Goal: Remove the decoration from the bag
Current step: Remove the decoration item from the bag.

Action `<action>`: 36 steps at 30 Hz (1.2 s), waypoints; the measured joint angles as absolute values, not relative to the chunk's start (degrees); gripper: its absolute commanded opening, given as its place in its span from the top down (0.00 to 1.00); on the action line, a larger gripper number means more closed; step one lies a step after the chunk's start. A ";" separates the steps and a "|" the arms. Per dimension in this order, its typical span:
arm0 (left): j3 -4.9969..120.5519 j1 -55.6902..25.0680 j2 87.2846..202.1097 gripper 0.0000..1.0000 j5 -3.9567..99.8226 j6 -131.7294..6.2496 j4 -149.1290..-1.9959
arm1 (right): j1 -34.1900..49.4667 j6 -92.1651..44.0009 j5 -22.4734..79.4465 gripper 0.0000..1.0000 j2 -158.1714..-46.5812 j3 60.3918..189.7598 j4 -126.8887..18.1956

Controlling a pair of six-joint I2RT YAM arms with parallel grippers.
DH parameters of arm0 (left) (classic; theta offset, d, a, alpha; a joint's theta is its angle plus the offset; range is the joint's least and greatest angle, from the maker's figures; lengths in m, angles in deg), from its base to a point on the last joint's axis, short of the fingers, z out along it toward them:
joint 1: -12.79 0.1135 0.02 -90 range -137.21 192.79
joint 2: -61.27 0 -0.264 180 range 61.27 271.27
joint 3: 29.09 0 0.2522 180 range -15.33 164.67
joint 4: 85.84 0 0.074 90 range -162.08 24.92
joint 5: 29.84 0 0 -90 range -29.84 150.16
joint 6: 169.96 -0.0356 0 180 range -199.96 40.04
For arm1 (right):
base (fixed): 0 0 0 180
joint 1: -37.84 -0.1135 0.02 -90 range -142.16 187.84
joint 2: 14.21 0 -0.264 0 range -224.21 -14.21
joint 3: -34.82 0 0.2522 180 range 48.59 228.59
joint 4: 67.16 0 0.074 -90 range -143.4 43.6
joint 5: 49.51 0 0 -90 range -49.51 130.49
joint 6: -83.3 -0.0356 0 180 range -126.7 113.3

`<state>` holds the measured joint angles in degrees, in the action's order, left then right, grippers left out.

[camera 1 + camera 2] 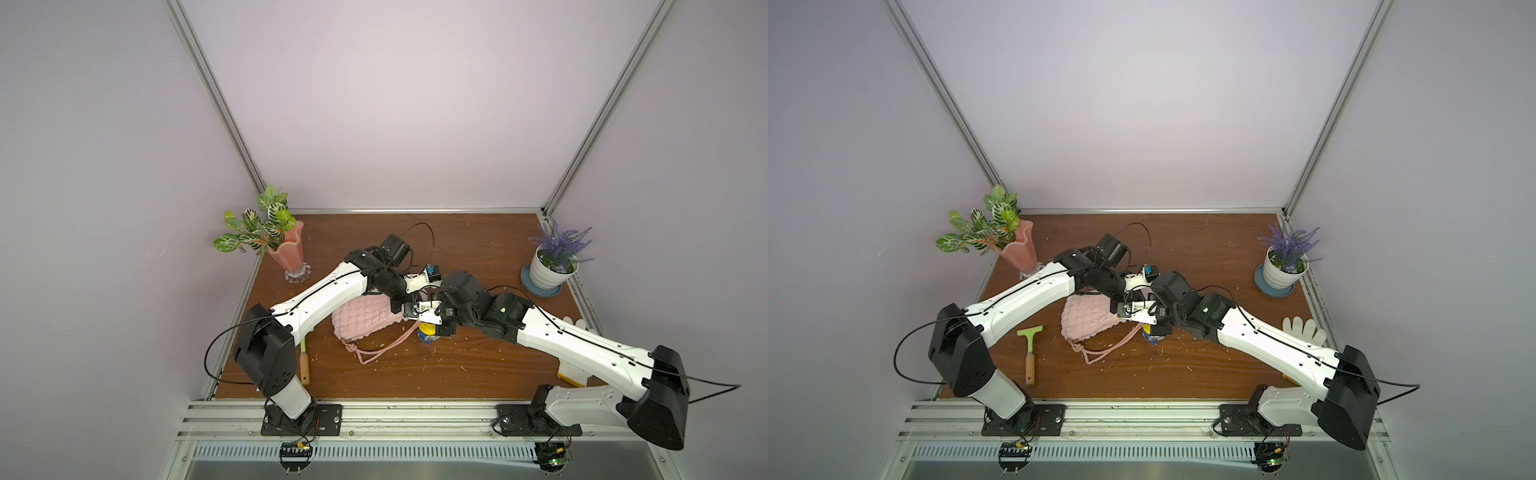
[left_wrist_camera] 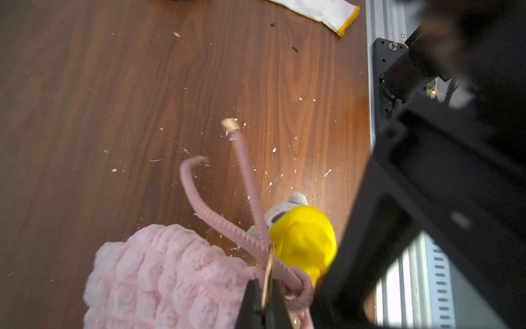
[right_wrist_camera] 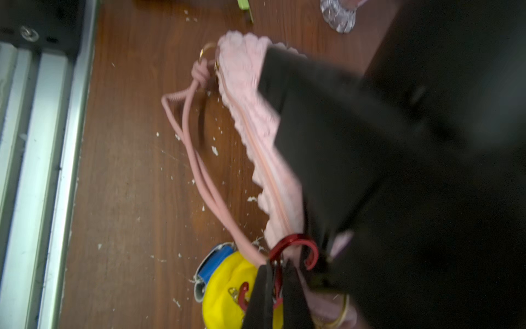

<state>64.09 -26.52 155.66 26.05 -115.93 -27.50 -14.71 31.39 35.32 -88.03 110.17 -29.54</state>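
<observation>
1. Far out to the bag's left stands one pink vase (image 1: 289,253) of leaves, and nearer the bag lies one green scraper (image 1: 1030,353). Neither is in play.
2. There's just one bag (image 1: 365,316), flat on the wooden table (image 1: 457,374), with its cord strap (image 1: 382,347) looped out in front.
3. At the bag's right end, the left gripper (image 2: 266,284) is clamped tight on the bag's gold ring (image 2: 269,265), pinning it.
4. The one decoration (image 1: 427,331) sits right against that same end, and it isn't free yet.
5. The right gripper (image 3: 277,270) is pinched shut on the decoration's one red clip (image 3: 296,242), which looks hooked at the bag's end. I'd call this the unhooking step. Next, the clip needs working off and drawing away while the ring is held firm.
6. Well to the bag's right are one lavender pot (image 1: 544,274) and one white glove (image 1: 1304,330).
</observation>
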 measured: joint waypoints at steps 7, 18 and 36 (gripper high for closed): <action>64.42 -26.85 156.18 1.00 26.36 -115.97 -27.20 | -15.00 31.85 34.94 1.00 -88.14 110.45 -29.28; 65.73 -26.70 155.46 1.00 27.26 -116.03 -27.13 | -13.91 28.74 28.80 0.97 -86.92 105.42 -31.55; 63.24 -25.80 151.88 1.00 24.74 -116.21 -28.31 | -5.40 20.22 16.85 0.83 -82.42 95.46 -41.41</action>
<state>63.24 -25.80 151.88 24.74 -116.21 -28.31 -5.40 20.22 16.85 -82.42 95.46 -41.41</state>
